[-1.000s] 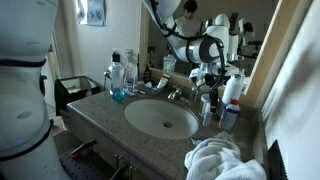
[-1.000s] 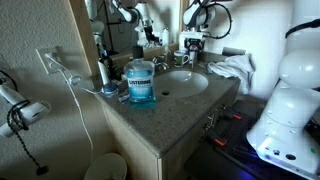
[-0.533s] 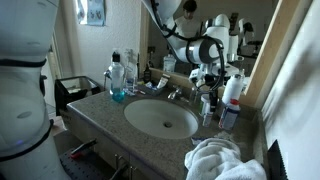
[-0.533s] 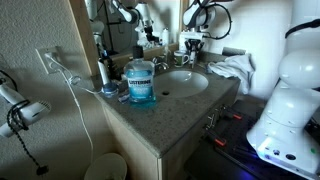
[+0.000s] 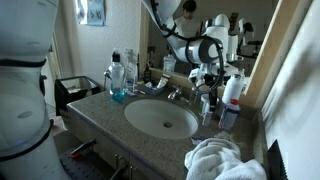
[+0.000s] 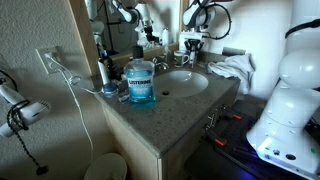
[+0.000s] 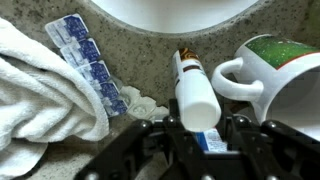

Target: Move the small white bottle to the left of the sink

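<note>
Granite counter (image 7: 150, 50) | small white bottle (image 7: 195, 95) lies within tool (image 7: 205, 130) (base hidden) | clamped or loose: cannot tell | mug (image 7: 275, 75) cropped

Dim, cool indoor light (exterior views grainy), wrist view sharper.

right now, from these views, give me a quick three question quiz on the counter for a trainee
1. True or false: in the wrist view, the small white bottle sits between the fingers of the gripper.
2. What stands right beside the bottle, on the side away from the blister pack? A) mug B) soap dish C) razor
3. Fill in: the blister pack lies along the edge of a white ___.

Key: 1 true; 2 A; 3 towel
</note>
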Controlling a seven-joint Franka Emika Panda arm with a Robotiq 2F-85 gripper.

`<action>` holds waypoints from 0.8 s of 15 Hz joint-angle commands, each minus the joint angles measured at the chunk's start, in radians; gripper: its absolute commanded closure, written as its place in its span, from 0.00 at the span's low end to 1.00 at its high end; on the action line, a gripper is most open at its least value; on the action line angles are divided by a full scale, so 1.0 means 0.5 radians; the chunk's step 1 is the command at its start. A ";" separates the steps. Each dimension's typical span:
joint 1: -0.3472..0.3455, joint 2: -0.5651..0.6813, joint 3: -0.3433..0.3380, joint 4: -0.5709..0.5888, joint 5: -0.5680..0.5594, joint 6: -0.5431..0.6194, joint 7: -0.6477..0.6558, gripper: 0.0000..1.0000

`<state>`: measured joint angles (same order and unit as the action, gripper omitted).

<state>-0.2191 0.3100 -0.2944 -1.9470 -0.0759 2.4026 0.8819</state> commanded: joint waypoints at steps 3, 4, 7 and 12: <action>0.080 -0.127 -0.039 0.004 -0.034 -0.103 0.143 0.87; 0.091 -0.150 -0.048 0.008 -0.061 -0.127 0.160 0.87; 0.117 -0.244 -0.065 0.017 -0.185 -0.228 0.253 0.87; 0.155 -0.496 0.023 -0.010 -0.362 -0.468 0.276 0.87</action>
<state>-0.1635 0.1519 -0.3081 -1.9310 -0.2074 2.2449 0.9961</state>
